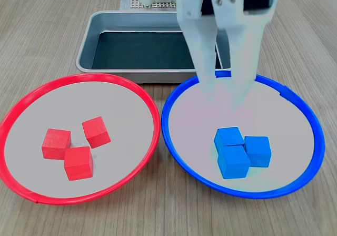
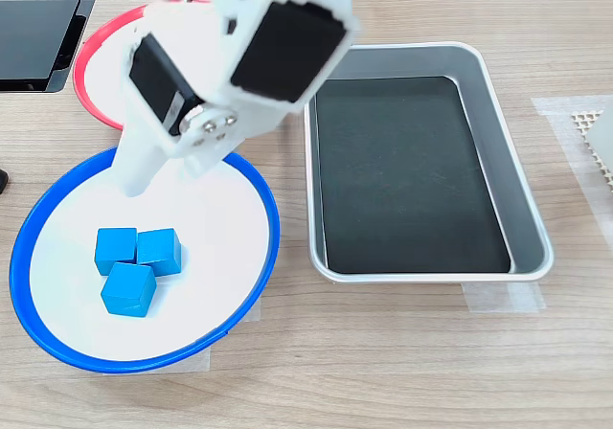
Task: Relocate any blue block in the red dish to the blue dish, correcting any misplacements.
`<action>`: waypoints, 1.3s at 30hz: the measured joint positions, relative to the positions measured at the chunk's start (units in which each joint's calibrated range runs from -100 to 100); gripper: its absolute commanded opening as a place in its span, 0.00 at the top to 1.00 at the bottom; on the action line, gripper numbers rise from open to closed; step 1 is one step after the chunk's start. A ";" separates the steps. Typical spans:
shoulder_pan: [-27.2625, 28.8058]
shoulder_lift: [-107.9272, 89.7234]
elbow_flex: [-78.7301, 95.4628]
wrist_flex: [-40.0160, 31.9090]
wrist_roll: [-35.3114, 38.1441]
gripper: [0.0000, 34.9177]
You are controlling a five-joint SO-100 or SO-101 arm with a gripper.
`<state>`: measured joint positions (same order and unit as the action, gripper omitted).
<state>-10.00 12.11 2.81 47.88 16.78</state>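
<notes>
First exterior view: tool apart, empty, above blue dish back edge.

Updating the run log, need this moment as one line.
gripper: open, empty, above blue dish | blue blocks: three clustered in blue dish | red dish: three red cubes only | metal tray: empty

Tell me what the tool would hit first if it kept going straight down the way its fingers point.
Probably the bare pale floor of the blue dish: the open, empty tool points down just behind the three blue blocks. Depth is unclear; it might clip the rearmost one.
</notes>
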 measured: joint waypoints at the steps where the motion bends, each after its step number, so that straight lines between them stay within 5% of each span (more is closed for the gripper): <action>1: 0.27 -3.07 2.27 -0.90 -0.49 0.95; 22: 7.43 -61.89 61.98 -29.69 -13.63 0.99; 28: 8.94 -78.77 74.41 -24.31 -17.83 0.99; 39: 10.44 -100.85 84.85 -0.90 -18.95 0.99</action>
<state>0.44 -88.75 87.66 46.98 -2.17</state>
